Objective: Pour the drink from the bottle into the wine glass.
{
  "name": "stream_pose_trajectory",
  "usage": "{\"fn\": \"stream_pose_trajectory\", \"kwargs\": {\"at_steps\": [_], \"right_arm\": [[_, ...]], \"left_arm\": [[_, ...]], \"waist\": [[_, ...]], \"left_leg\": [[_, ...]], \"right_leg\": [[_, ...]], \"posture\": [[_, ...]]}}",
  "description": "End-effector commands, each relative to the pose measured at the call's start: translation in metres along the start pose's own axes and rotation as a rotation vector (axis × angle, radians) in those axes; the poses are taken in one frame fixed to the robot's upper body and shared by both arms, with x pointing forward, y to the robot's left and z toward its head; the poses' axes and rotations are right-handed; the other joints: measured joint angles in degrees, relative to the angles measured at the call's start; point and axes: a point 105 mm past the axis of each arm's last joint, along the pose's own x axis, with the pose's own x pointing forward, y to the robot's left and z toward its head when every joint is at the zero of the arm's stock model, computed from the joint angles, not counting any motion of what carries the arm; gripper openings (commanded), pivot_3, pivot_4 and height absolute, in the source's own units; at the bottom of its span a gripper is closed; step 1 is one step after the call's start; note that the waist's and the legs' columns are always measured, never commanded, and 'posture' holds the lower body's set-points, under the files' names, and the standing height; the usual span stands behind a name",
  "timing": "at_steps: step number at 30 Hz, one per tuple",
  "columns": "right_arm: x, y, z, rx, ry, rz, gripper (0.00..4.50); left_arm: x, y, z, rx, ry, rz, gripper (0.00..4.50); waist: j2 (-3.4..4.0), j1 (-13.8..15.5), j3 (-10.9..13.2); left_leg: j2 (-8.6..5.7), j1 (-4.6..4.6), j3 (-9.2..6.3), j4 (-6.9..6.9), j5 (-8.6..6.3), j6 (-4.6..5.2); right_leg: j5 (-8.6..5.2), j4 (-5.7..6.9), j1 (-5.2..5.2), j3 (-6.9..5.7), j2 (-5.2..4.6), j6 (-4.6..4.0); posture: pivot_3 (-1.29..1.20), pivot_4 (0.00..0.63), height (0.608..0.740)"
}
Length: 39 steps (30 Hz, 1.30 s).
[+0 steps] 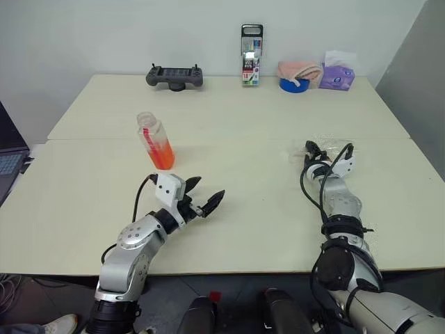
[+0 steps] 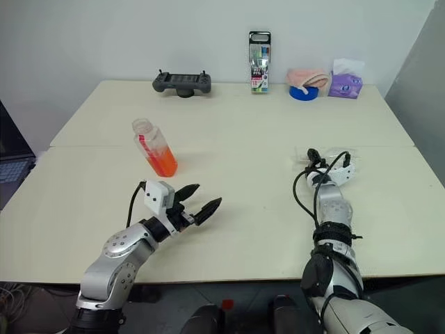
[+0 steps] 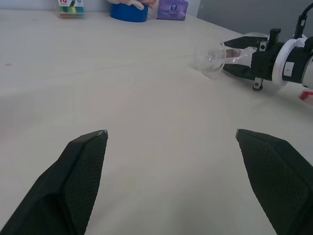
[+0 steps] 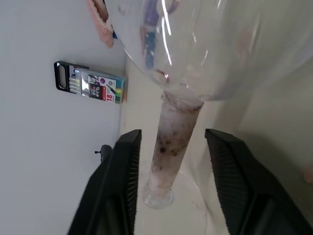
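My right gripper (image 4: pixel 168 171) has its fingers either side of the wine glass (image 3: pixel 211 58) stem, not visibly pinching, far right on the table (image 1: pixel 243 125). My left gripper (image 1: pixel 206 195) gapes wide, empty; the bottle (image 1: pixel 156 141) stands just beyond it.

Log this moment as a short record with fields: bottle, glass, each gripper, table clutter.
bottle: upright on the table, uncapped, orange-red drink in its lower part
glass: lying on its side, stem between the right gripper's fingers
right gripper: around the stem, fingers apart from it
left gripper: open, empty, near the bottle
far edge: controller, marker pack, blue roll under a pink cloth, purple tissue pack
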Motion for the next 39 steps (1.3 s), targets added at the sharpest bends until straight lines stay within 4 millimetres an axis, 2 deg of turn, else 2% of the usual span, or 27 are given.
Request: {"fn": "stream_pose_trajectory", "kwargs": {"at_steps": [1, 3, 5, 8, 10, 11, 13, 15, 17, 22, 28, 30, 35, 39], "right_arm": [[0.006, 0.014, 0.008, -0.030, -0.039, 0.039, 1.14], [0.005, 0.018, 0.004, -0.090, -0.029, 0.061, 0.47], [0.002, 0.032, -0.009, -0.245, 0.018, 0.124, 0.15], [-0.008, 0.054, -0.032, -0.487, 0.094, 0.257, 0.15], [-0.025, 0.077, -0.054, -0.736, 0.138, 0.406, 0.15], [-0.031, 0.082, -0.060, -0.805, 0.148, 0.449, 0.15], [-0.050, 0.106, -0.088, -1.071, 0.164, 0.621, 0.15], [-0.066, 0.116, -0.113, -1.276, 0.187, 0.760, 0.15], [-0.073, 0.114, -0.127, -1.385, 0.203, 0.835, 0.15], [-0.073, 0.102, -0.151, -1.485, 0.209, 0.903, 0.15], [-0.057, 0.087, -0.155, -1.527, 0.189, 0.866, 0.15], [-0.056, 0.087, -0.159, -1.539, 0.191, 0.885, 0.15], [-0.067, 0.082, -0.178, -1.575, 0.251, 0.990, 0.15], [-0.073, 0.080, -0.184, -1.573, 0.271, 1.016, 0.15]], "left_arm": [[-0.002, -0.001, 0.013, 0.039, -0.035, -0.001, 4.50], [-0.003, 0.001, 0.015, 0.039, -0.041, 0.003, 4.50], [-0.005, 0.003, 0.016, 0.034, -0.048, 0.013, 4.50], [-0.012, 0.001, 0.014, 0.036, -0.035, 0.006, 4.50], [-0.022, -0.006, 0.014, 0.039, -0.019, -0.016, 4.50], [-0.025, -0.008, 0.016, 0.040, -0.015, -0.022, 4.50], [-0.041, -0.005, 0.023, 0.038, -0.014, -0.002, 4.50], [-0.054, -0.005, 0.026, 0.044, -0.003, 0.015, 4.50], [-0.059, -0.005, 0.027, 0.043, 0.006, 0.031, 4.50], [-0.064, -0.012, 0.022, 0.027, 0.019, 0.043, 4.50], [-0.054, -0.022, 0.016, -0.010, 0.018, 0.014, 4.50], [-0.054, -0.018, 0.014, -0.030, 0.020, 0.020, 4.50], [-0.061, -0.010, 0.006, -0.054, 0.049, 0.024, 4.50], [-0.065, -0.011, 0.001, -0.066, 0.067, 0.021, 4.50]], "waist": [[0.00, -0.01, 0.00], [0.00, -0.02, -0.01], [0.01, -0.02, 0.00], [0.02, -0.09, 0.00], [0.06, -0.38, 0.03], [0.10, -0.59, 0.05], [0.16, -0.94, 0.09], [0.16, -1.17, 0.09], [0.14, -1.18, 0.08], [0.07, -0.71, 0.04], [0.05, -0.54, 0.05], [0.04, -0.65, 0.05], [0.04, -1.00, 0.05], [0.04, -1.17, 0.05]], "left_leg": [[0.01, 0.01, 0.02, 0.00, 0.00, 0.00], [0.01, 0.02, 0.01, 0.00, 0.00, 0.00], [0.01, 0.02, 0.01, 0.00, 0.00, 0.01], [0.03, -0.01, 0.01, -0.01, -0.01, 0.01], [0.04, -0.02, 0.04, -0.04, -0.01, 0.02], [0.06, -0.03, 0.10, -0.07, -0.02, 0.03], [0.05, -0.03, 0.21, -0.10, -0.03, 0.04], [0.11, 0.00, 0.41, -0.10, -0.03, 0.03], [0.13, 0.11, 0.51, -0.10, -0.03, 0.03], [0.10, 0.30, 0.62, -0.11, -0.03, 0.03], [0.07, 0.32, 0.82, -0.11, -0.04, 0.03], [0.08, 0.32, 0.84, -0.11, -0.04, 0.03], [0.11, 0.33, 0.86, -0.11, -0.05, 0.05], [0.13, 0.33, 0.86, -0.12, -0.06, 0.07]], "right_leg": [[0.00, 0.00, 0.01, 0.02, 0.01, 0.00], [-0.02, -0.01, 0.02, 0.01, 0.01, 0.04], [-0.03, 0.00, 0.01, 0.02, 0.01, 0.06], [-0.02, 0.01, -0.03, 0.04, 0.02, 0.04], [-0.01, 0.00, -0.08, 0.07, 0.02, 0.01], [-0.01, 0.02, -0.14, 0.13, 0.02, 0.01], [-0.03, 0.05, -0.23, 0.28, 0.02, 0.04], [-0.09, 0.07, -0.30, 0.47, 0.09, 0.15], [-0.18, 0.07, -0.27, 0.55, 0.12, 0.30], [-0.19, -0.04, -0.05, 0.66, 0.11, 0.32], [-0.15, -0.06, -0.08, 0.85, 0.09, 0.37], [-0.15, -0.05, -0.10, 0.87, 0.10, 0.37], [-0.15, -0.03, -0.13, 0.88, 0.13, 0.37], [-0.15, -0.03, -0.13, 0.89, 0.14, 0.36]], "posture": [[0.00, 0.150, 0.740], [0.00, 0.150, 0.740], [0.00, 0.150, 0.740], [0.00, 0.150, 0.740], [0.00, 0.150, 0.740], [0.00, 0.150, 0.740], [0.00, 0.150, 0.740], [0.00, 0.150, 0.740], [0.00, 0.150, 0.740], [0.00, 0.150, 0.740], [0.00, 0.150, 0.740], [0.00, 0.150, 0.740], [0.00, 0.150, 0.740], [0.00, 0.150, 0.740]]}}
